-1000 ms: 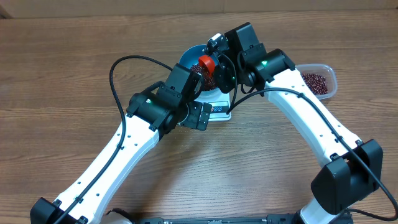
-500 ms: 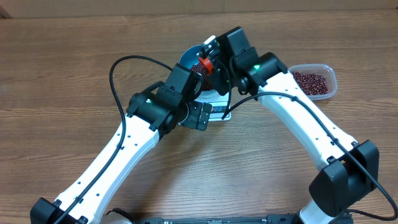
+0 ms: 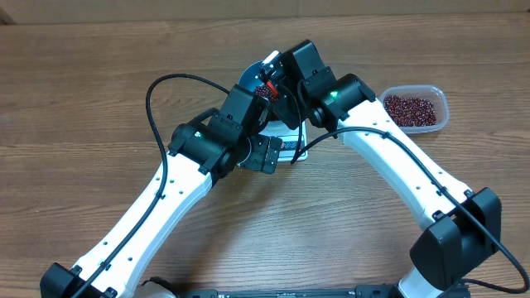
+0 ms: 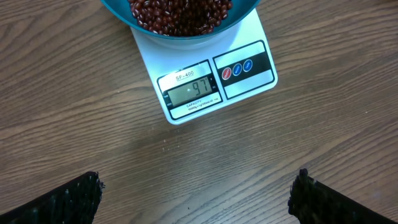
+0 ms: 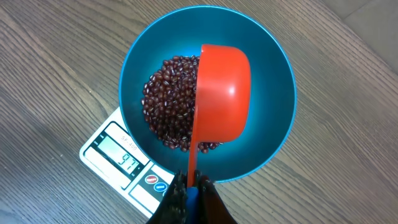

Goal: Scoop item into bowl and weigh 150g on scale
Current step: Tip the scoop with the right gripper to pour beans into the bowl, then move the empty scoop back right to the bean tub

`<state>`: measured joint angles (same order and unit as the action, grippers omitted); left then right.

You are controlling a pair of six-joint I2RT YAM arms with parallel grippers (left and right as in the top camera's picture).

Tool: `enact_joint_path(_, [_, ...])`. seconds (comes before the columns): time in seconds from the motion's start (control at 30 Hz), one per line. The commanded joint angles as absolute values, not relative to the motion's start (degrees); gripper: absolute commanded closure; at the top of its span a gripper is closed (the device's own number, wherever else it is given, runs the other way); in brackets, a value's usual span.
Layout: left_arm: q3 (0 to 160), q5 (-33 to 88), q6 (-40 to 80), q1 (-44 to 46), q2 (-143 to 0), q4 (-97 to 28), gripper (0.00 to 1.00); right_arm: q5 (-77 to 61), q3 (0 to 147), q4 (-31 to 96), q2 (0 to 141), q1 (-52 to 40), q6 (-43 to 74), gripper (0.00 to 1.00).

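A: How far along is the weighing?

B: Partway, I'd say. The blue bowl (image 5: 272, 74) sits on the white scale (image 4: 245, 37), with a pile of red-brown beans (image 5: 168, 106) in the bottom. The display (image 4: 189, 91) reads 97, so it is short of the target.

A: And the scoop?

B: The red scoop (image 5: 224, 93) hangs over the bowl, tipped on its side, mouth toward the pile. The right gripper (image 5: 191, 196) is clamped tight on its handle. I can't see whether any beans are left inside it.

A: Left arm?

B: The left gripper (image 4: 196, 199) has its jaws spread wide and holds nothing. It hovers above the tabletop (image 4: 74, 93) just in front of the scale, looking at the readout.

A: What remains?

B: More beans, by my reckoning. The clear tub (image 3: 443, 103) off to the right has plenty. Probably another scoop or so, then smaller amounts as the reading nears 150, since overshooting would mean taking some back out.
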<state>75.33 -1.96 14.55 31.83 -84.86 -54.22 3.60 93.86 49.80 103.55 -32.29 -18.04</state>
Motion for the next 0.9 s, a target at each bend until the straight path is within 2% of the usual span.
enact_joint_path(0.0, [74.98, -2.52, 13.72, 31.79, -84.38, -54.13, 0.00, 4.45, 95.77, 49.80, 101.36, -32.18, -18.28, 0.96])
enact_joint_path(0.4, [74.98, -2.52, 13.72, 31.79, -84.38, -54.13, 0.01, -1.87, 95.77, 49.80, 98.17, -28.14, -13.04, 0.96])
enact_joint_path(0.7, [74.98, -2.52, 13.72, 31.79, -84.38, -54.13, 0.01, -3.79, 95.77, 52.95, 91.09, -14.41, -8.71, 0.96])
enact_joint_path(0.87, [74.98, -2.50, 13.72, 31.79, -84.38, -54.13, 0.01, 6.24, 95.50, 58.87, 90.56, -5.30, -7.27, 0.97])
